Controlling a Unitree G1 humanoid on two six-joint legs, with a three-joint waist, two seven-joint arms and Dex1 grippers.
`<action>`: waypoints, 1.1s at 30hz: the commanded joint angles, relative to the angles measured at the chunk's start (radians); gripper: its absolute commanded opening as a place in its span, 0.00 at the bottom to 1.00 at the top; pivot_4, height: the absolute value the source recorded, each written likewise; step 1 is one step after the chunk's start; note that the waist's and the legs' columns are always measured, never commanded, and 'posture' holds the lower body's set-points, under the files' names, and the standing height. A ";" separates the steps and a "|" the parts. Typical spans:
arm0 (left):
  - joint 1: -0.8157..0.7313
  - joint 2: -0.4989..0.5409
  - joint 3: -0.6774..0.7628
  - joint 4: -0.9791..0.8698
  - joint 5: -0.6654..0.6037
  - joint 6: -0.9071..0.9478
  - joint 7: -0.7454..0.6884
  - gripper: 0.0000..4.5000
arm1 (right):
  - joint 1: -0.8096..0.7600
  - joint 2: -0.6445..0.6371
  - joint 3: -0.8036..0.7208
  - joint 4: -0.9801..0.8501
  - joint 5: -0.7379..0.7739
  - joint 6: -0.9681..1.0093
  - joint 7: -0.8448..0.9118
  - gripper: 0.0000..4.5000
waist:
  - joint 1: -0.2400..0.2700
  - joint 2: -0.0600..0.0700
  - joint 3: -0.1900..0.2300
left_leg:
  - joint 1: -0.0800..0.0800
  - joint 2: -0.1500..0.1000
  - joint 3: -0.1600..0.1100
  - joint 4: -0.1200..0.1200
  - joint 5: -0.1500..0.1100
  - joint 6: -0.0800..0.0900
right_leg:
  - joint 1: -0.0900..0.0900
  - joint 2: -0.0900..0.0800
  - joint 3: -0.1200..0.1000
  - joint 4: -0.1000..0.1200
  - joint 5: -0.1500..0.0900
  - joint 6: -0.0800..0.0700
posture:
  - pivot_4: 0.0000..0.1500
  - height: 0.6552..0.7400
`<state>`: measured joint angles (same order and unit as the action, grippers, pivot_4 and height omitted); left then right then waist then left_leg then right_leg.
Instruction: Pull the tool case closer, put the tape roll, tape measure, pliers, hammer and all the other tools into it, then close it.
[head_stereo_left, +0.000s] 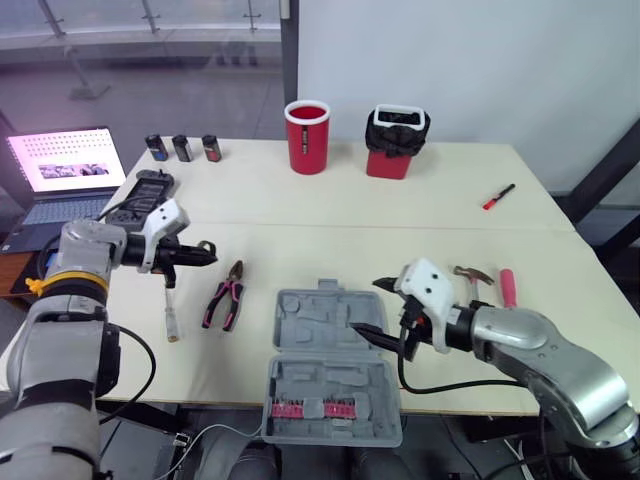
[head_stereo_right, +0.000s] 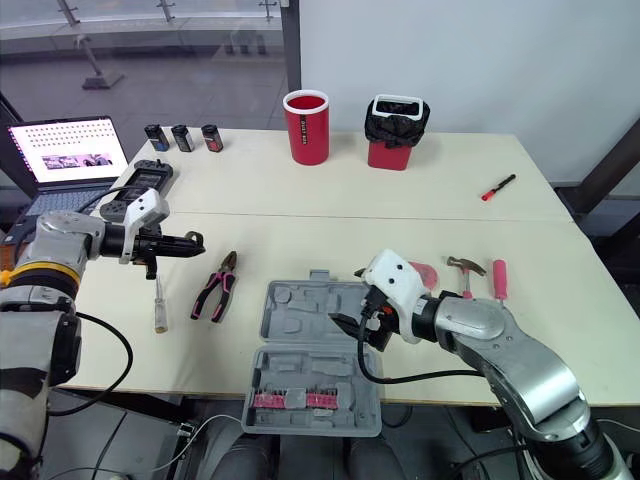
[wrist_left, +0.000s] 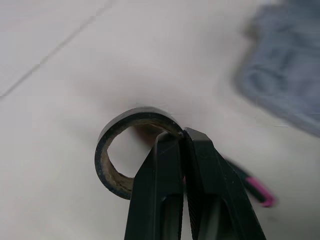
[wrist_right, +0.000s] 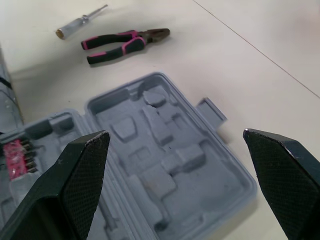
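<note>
While the left pincer (wrist_left: 181, 136) is clamped on the rim of the tape roll (wrist_left: 131, 117) over the counter's (head_stereo_left: 300, 210) left side, carry it right to the open tool case (head_stereo_left: 325, 330) at near centre and release low into a recess; right pincer (wrist_right: 174, 134) spread wide just above the case, so keep clear of it

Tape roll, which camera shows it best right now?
The left wrist view: the tape roll is close up, its rim pinched by the left tool. In the eye views it is just a small dark shape at that tool's tip.
</note>
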<state>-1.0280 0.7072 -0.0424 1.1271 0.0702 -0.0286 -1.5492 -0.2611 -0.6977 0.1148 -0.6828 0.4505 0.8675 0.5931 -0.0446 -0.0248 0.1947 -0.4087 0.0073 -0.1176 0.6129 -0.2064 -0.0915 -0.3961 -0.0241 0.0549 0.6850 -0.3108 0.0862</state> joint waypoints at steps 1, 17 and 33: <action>0.028 -0.018 -0.132 -0.135 -0.061 0.001 -0.065 0.02 | -0.040 0.025 0.058 0.017 -0.038 -0.042 0.000 1.00 | 0.000 0.000 0.000 | 0.000 0.000 0.000 0.000 0.000 0.000 | 0.000 0.000 0.000 0.000 0.000 0.000 | 1.00 0.98; -0.044 -0.150 -0.509 -0.224 -0.108 -0.207 -0.065 0.02 | -0.099 0.077 0.179 0.083 -0.156 -0.089 -0.001 1.00 | 0.001 0.000 0.000 | -0.001 0.000 0.000 0.001 0.000 0.000 | 0.000 0.000 0.000 0.000 0.000 0.000 | 1.00 0.98; -0.145 -0.329 -0.514 0.063 0.072 -0.283 -0.061 0.02 | -0.063 0.097 0.145 0.054 -0.177 -0.070 -0.029 1.00 | -0.001 0.000 0.000 | -0.001 0.002 -0.001 0.000 0.000 0.001 | -0.001 0.004 0.001 0.000 0.000 0.000 | 1.00 0.98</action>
<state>-1.1529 0.3791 -0.5713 1.1857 0.1249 -0.2945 -1.6077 -0.3215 -0.6063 0.2870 -0.5857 0.2765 0.8010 0.5731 -0.0456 -0.0246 0.1950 -0.4098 0.0092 -0.1190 0.6133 -0.2068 -0.0907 -0.3971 -0.0200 0.0557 0.6850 -0.3109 0.0861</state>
